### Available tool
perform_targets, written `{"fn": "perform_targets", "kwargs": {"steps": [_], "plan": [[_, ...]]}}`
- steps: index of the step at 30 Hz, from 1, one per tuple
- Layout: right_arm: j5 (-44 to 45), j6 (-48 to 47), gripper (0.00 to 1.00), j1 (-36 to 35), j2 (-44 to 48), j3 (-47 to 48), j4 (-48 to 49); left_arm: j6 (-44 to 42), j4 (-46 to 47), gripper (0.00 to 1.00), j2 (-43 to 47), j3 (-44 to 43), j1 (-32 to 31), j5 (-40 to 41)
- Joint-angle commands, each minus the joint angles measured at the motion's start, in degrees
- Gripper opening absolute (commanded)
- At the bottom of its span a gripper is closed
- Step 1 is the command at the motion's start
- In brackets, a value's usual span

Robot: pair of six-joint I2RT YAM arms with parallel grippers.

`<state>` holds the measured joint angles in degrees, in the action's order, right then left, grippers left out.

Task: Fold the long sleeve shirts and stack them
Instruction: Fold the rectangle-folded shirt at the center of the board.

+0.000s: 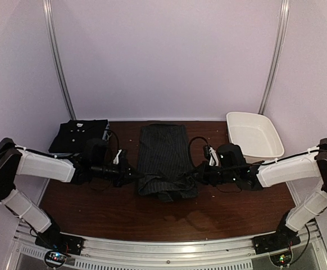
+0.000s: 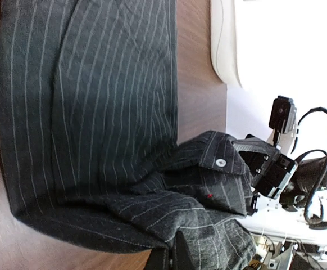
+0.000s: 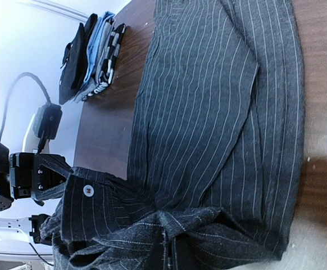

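Centrally, pinstriped shirt (image 1: 162,149), left gripper (image 1: 140,178) pinching near-left hem, right gripper (image 1: 194,178) near-right

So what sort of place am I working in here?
Probably a lab robot booth, not a home: plain pale walls with metal corner rails, a brown table with a metal frame along its near edge, and a pinstriped shirt and white tub staged on it.

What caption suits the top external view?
Left pincer and right pincer grip the charcoal pinstriped cloth shirt by its near edge.
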<state>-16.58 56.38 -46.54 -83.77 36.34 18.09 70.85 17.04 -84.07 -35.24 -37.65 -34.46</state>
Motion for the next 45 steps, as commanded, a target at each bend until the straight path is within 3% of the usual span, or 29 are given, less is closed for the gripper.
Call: {"fn": "perform_targets", "kwargs": {"steps": [1, 10, 21, 23, 26, 27, 30, 33, 38, 45], "plan": [[-6.40, -4.85, 0.00, 6.07, -6.93, 5.10, 3.88, -0.74, 7.39, 0.00, -7.85, -4.50, 4.74, -3.37], [-13.81, -6.76, 0.00, 12.40, -21.54, 14.40, 6.61, 0.01, 10.30, 0.00, -17.39, -10.05, 7.39, -3.33], [-14.34, -7.10, 0.00, 13.76, -23.98, 15.87, 6.88, -1.27, 9.26, 0.00, -18.57, -9.89, 8.64, -2.08], [-14.04, -7.25, 0.01, 13.77, -24.07, 15.67, 6.57, -2.17, 8.11, 0.10, -19.28, -10.94, 8.64, -2.33], [-12.97, -7.71, 0.12, 13.84, -23.72, 15.08, 5.79, -4.06, 6.08, 0.30, -19.82, -12.20, 9.09, -1.73], [-12.35, -8.22, 0.22, 13.86, -23.31, 15.00, 5.02, -4.73, 5.86, 0.39, -19.97, -12.51, 9.37, -1.82], [-9.90, -10.46, 0.44, 13.95, -21.23, 15.54, 1.39, -7.57, 2.68, 0.47, -19.37, -14.38, 10.01, -1.36], [-6.84, -13.95, 0.58, 13.95, -19.05, 16.84, -3.72, -12.21, -3.05, 0.53, -17.58, -16.59, 10.39, 0.38], [-2.93, -17.10, 0.70, 13.75, -14.15, 16.13, -8.03, -18.64, -11.29, 0.58, -14.00, -18.68, 10.65, 3.62], [-0.78, -21.52, 0.73, 11.75, -7.53, 12.52, -12.73, -21.21, -12.31, 0.58, -7.04, -11.66, 9.92, 5.59]]}}
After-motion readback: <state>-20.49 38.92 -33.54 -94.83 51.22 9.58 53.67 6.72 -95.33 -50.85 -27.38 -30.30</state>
